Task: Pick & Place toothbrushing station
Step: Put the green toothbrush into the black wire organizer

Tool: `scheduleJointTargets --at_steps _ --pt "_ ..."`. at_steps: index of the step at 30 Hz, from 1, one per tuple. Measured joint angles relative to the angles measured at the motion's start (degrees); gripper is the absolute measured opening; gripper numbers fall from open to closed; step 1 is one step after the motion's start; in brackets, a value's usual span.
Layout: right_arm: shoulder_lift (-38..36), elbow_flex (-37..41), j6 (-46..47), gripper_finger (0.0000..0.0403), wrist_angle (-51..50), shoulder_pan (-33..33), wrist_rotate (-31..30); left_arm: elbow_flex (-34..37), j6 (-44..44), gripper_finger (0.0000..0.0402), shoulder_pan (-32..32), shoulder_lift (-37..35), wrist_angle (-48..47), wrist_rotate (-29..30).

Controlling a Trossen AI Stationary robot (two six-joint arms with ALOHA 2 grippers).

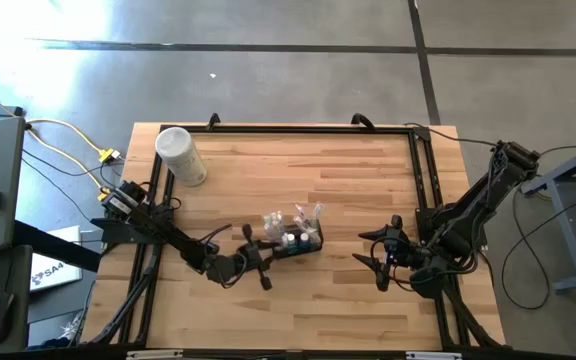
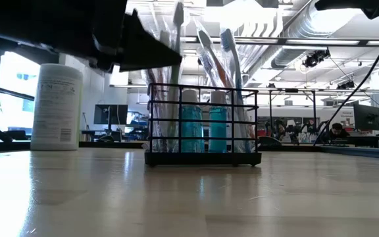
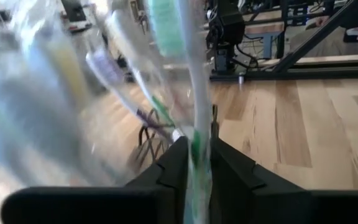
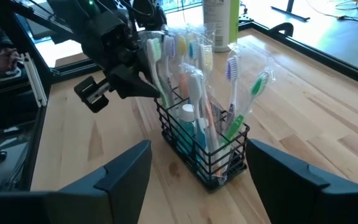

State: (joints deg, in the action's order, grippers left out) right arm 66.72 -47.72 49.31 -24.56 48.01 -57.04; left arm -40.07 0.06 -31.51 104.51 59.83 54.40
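The toothbrushing station point(image 1: 298, 240), a black wire holder packed with wrapped toothbrushes point(image 4: 194, 74) and small teal tubes point(image 2: 191, 128), stands on the desk point(image 1: 368, 190) between the two arms. It sits directly ahead of the left end effector point(image 1: 260, 258), touching or nearly touching its tip, while the right end effector point(image 1: 378, 262) waits well apart on the station's far side, so the left arm is plainly the nearer.

In the left wrist view the two fingers point(image 3: 173, 168) stand close on either side of a clear-wrapped toothbrush with green on its handle point(image 3: 194, 149); only a narrow gap remains, and I cannot tell whether they grip it or have begun to let it go. That brush stands upright, its long axis running up and away from the fingers, its lower end toward the holder. The station's own long axis runs roughly in line from one end effector to the other.

The right end effector is spread wide and empty, facing the station.

A tall white canister point(image 1: 181, 155) stands well beyond the left end effector; its label carries print too small to read. No brand on the brushes can be made out.
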Motion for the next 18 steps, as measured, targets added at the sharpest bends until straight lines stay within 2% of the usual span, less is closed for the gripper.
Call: scheduleJointTargets --at_steps 11,14,18 --pt "-0.02 -0.02 -0.02 0.0254 0.00 0.00 1.59 -1.84 -0.31 0.0205 -0.02 -0.07 -6.32 0.65" --pt "-0.02 -0.02 -0.02 0.0254 -0.02 0.00 1.81 -1.86 1.08 0.0225 -0.23 -0.92 -5.82 2.58" --pt "-0.02 -0.02 -0.04 0.0254 -0.02 0.00 1.81 -1.90 1.63 0.0230 -1.14 -3.43 -6.25 5.53"
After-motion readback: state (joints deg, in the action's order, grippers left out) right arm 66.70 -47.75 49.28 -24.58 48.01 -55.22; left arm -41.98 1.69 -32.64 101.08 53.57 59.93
